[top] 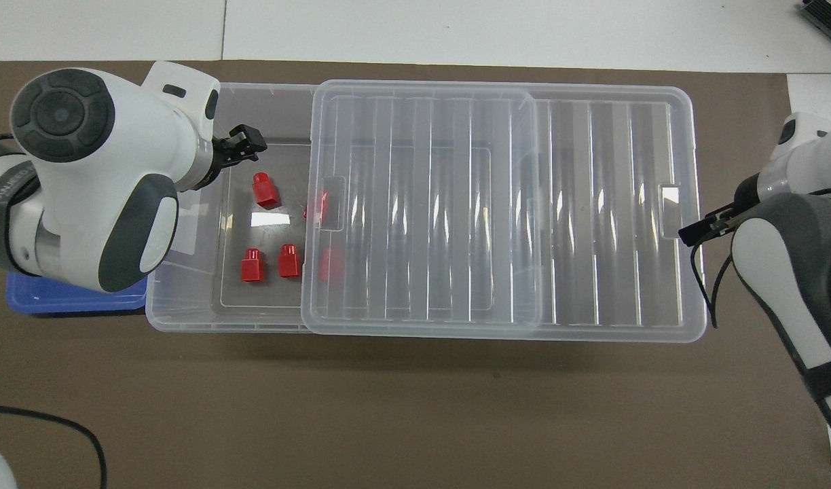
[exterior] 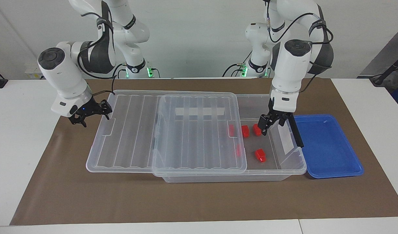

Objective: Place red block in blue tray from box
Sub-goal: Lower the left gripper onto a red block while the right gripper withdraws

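The clear box (exterior: pixel 218 178) (top: pixel 185 319) lies on the mat. Its ribbed lid (exterior: pixel 127 130) (top: pixel 605 204) is slid toward the right arm's end, so the end beside the blue tray (exterior: pixel 329 146) is uncovered. Three red blocks (exterior: pixel 260 155) (top: pixel 266 190) lie in the uncovered part, and two more show dimly under the lid. My left gripper (exterior: pixel 273 126) (top: pixel 246 146) hangs open and empty over the uncovered blocks. My right gripper (exterior: pixel 103 112) (top: pixel 690 234) is at the lid's end rim. In the overhead view the left arm hides most of the tray (top: pixel 69 299).
A black finger of my left gripper hangs over the box's end next to the tray. Box and tray sit on a brown mat (exterior: pixel 199 201) over a white table (exterior: pixel 23 130). The tray holds nothing.
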`<state>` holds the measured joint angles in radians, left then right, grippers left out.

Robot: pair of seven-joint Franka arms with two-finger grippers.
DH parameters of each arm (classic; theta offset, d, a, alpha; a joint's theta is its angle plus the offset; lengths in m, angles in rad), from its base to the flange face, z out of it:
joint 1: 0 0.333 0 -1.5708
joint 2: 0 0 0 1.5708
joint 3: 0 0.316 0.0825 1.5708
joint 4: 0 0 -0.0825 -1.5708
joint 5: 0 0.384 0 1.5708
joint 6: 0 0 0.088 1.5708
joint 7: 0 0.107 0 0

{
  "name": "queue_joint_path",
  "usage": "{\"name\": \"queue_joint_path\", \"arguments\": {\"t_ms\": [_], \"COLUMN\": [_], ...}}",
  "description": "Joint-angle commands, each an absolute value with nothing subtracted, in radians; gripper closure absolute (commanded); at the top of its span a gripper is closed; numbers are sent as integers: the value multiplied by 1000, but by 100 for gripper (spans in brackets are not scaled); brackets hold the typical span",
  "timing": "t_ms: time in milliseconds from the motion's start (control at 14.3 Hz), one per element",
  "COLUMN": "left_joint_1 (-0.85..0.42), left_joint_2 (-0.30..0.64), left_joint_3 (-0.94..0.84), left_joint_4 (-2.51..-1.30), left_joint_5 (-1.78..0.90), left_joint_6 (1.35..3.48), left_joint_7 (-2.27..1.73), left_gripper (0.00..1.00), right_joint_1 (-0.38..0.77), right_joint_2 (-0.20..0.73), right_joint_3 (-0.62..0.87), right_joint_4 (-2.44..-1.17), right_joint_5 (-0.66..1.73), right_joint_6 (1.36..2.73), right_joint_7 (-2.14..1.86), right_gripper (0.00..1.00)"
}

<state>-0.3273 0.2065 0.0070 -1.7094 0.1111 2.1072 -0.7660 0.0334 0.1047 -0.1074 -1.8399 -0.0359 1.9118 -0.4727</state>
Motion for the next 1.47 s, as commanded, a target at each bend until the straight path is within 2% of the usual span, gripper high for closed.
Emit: {"name": "queue_joint_path", "arguments": {"t_ms": [0, 70, 490, 769, 1119, 1399], "left_joint_1": [-367, -371, -370, -362, -354, -342], "left_joint_2": [251, 279, 273, 304, 360, 365], "left_joint_3": [20, 18, 18, 18, 20, 26], "left_joint_4": [-1732, -1735, -1877, -1943, -1896, -1896], "left_joint_5": [150, 149, 138, 138, 150, 152], "left_joint_6": [2167, 2164, 2218, 2371, 2414, 2418], "left_joint_7": [-792, -792, -801, -808, -718, -534], "left_gripper": [0, 0, 0, 0, 0, 0], "right_joint_1": [34, 34, 40, 34, 26, -6], "right_joint_2": [97, 97, 95, 46, -37, -48], "right_joint_3": [-133, -138, -138, -121, -45, 49], "right_joint_4": [-1832, -1832, -1806, -1799, -1801, -1744], "right_joint_5": [-48, -48, -48, -48, -49, -46], "right_joint_6": [1888, 1888, 1856, 1799, 1744, 1720], "right_joint_7": [-540, -552, -548, -451, -111, 214], "right_gripper": [2, 2, 2, 2, 2, 1]}}
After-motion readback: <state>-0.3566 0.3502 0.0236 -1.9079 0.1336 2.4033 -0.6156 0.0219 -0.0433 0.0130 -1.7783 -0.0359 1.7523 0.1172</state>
